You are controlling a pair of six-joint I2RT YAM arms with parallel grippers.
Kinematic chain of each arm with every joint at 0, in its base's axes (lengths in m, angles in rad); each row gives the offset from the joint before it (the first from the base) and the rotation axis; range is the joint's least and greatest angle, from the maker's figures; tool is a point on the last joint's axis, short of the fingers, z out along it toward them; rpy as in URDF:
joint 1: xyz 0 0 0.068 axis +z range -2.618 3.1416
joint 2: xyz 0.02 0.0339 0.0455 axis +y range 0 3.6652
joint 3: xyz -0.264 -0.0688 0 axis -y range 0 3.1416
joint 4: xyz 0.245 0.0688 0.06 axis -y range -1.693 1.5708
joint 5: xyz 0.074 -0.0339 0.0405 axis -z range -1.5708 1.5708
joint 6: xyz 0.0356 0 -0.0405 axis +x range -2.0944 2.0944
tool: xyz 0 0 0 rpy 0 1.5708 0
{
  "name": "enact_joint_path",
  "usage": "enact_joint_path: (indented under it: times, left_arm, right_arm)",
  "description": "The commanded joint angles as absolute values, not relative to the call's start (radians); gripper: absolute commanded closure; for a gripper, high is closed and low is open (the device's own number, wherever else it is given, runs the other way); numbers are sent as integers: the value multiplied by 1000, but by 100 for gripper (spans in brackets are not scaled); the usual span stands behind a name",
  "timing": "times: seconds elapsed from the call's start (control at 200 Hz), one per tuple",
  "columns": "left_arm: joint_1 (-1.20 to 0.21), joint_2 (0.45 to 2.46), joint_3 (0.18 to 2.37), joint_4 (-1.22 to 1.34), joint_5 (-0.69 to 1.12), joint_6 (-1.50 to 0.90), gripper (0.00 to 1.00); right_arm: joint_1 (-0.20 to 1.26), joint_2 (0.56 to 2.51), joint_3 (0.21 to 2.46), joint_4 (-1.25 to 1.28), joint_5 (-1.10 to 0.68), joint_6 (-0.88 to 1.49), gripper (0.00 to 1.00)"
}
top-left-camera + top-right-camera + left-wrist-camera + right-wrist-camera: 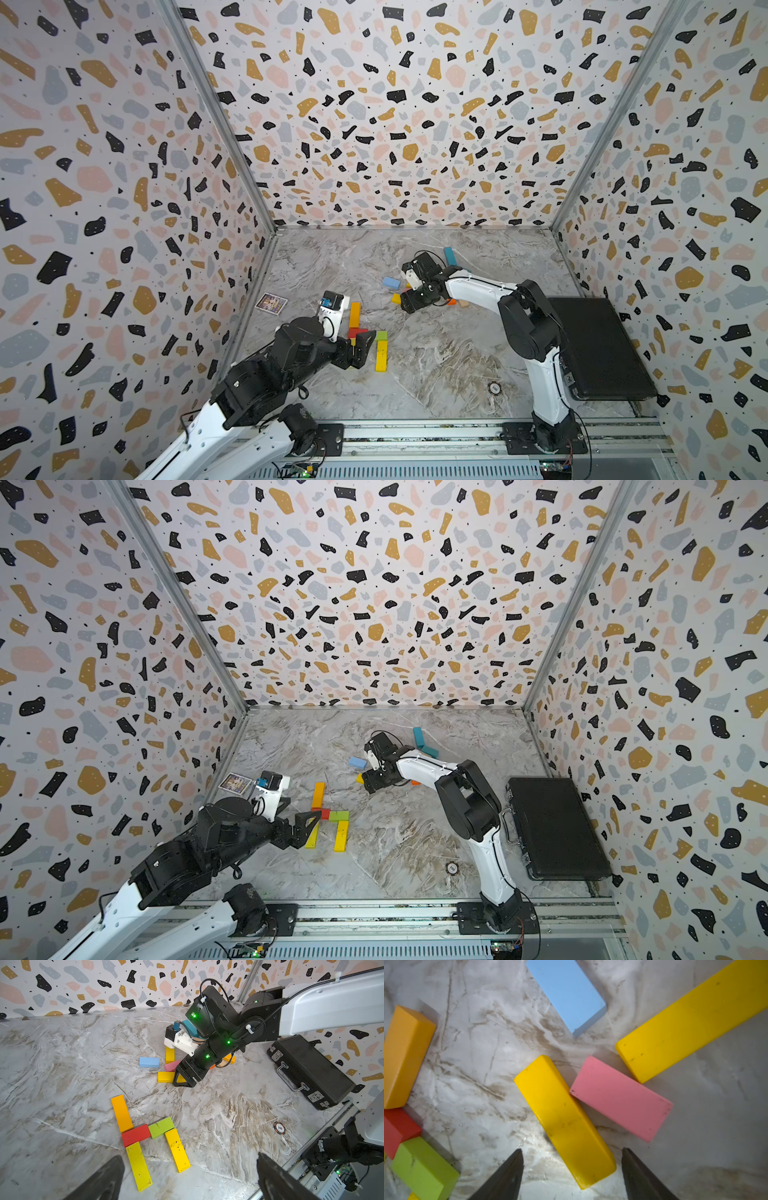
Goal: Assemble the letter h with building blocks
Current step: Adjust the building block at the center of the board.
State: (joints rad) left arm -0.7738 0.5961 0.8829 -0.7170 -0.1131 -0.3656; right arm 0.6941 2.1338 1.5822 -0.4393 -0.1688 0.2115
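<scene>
The red block lies flat on the marble surface, joined to four others. An orange block touches the red block's far edge and runs from it toward the back wall. A green block butts end to end against the red block on the side nearer the black case. A long yellow block touches the red block's near edge and runs toward the mounting rail. A second long yellow block runs the same way from the green block, roughly parallel to the first and apart from it.

The left gripper hovers just beside the red block, over the two yellow blocks. Its jaws are spread wide and hold nothing.

Well beyond the red block, toward the back wall, loose blocks lie in a cluster. It includes a blue block, a pink block, a long yellow block touching the pink one's corner, another loose long yellow block and teal blocks.

The right gripper sits low over the long yellow block that touches the pink one's corner. Its jaws are parted on either side of that block's end, with bare surface showing between each jaw and the block, so nothing is grasped.

A picture card lies on the red block's side away from the case. A poker chip lies between the red block and the case, nearer the rail.
</scene>
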Motion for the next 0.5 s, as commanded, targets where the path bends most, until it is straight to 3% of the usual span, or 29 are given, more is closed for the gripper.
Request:
enact_joint_path:
  times: [0.0, 0.245, 0.496]
  left_arm:
    - [-769, 591, 872, -686, -96, -351, 1]
    - [-769, 589, 891, -699, -75, -352, 1]
    - [-769, 571, 888, -712, -38, -353, 1]
  right_arm:
    - [700, 2165, 1644, -523, -160, 168, 25]
    - [739, 2245, 1742, -632, -74, 111, 32]
    - [764, 2236, 1729, -645, -20, 158, 53]
